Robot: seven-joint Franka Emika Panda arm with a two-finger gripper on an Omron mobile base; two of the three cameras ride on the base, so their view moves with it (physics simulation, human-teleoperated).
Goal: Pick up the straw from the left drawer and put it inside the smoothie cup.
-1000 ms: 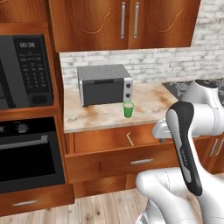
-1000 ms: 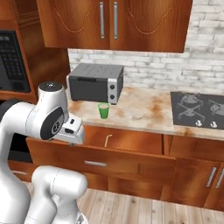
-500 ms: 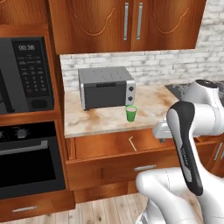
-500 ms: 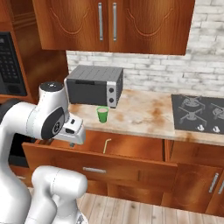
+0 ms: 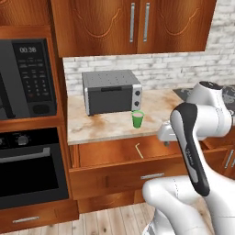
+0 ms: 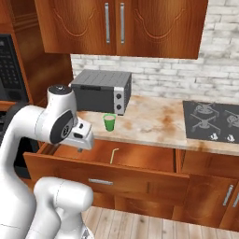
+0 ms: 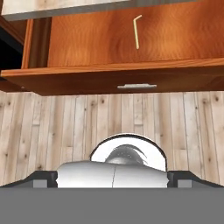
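- The whole scene stays almost still in both base views between the earlier pictures and now, so the base is not driving.
- The straw [image 5: 139, 150] and smoothie cup [image 5: 137, 119] keep their places relative to the left drawer [image 5: 114, 174].

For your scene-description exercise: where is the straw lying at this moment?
The straw lies flat on the floor of the open left drawer, just below the counter edge and in front of the smoothie cup; in the right base view it lies near the drawer's middle.
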